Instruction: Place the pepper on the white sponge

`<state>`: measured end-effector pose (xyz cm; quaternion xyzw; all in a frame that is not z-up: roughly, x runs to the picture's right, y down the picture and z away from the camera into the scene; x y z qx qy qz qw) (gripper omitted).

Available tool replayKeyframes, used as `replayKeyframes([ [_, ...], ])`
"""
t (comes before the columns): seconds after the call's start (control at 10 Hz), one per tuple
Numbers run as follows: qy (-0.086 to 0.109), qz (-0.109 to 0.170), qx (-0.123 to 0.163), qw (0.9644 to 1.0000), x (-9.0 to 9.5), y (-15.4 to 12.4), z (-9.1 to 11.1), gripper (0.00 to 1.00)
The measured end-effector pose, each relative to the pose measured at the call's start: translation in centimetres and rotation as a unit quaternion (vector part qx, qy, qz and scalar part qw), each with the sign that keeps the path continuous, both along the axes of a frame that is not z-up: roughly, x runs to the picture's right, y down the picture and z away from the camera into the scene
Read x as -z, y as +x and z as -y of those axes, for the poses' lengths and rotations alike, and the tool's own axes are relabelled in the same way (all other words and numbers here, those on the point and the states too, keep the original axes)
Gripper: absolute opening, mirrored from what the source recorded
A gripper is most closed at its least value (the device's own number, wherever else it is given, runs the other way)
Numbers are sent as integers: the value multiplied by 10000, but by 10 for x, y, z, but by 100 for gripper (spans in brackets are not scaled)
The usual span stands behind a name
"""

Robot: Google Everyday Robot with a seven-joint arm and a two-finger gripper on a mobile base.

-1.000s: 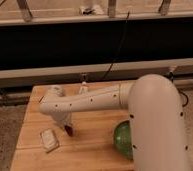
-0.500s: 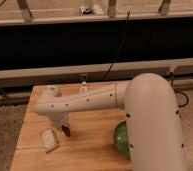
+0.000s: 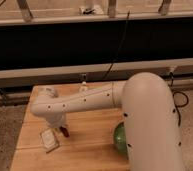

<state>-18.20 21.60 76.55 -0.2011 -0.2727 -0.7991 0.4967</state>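
Note:
My gripper (image 3: 62, 127) hangs down from the white arm over the left part of the wooden table (image 3: 90, 150). It is shut on the pepper (image 3: 65, 132), a small dark-red chili that sticks out below it just above the tabletop. The white sponge (image 3: 49, 140) lies flat on the table just left of and below the pepper, a small gap away. The pepper is beside the sponge's right edge, not over it.
A green bowl (image 3: 120, 138) sits on the table to the right, partly hidden behind my arm (image 3: 150, 125). A small white object (image 3: 83, 88) stands at the table's back edge. A dark wall with cables runs behind the table.
The gripper with the pepper has shifted slightly left, closer to the sponge. The sponge and bowl have not moved.

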Motion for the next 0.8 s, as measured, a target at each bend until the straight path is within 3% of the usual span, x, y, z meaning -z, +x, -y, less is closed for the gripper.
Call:
replayKeyframes([
  [0.8, -73, 201, 270, 9994, 9, -20, -8, 0],
])
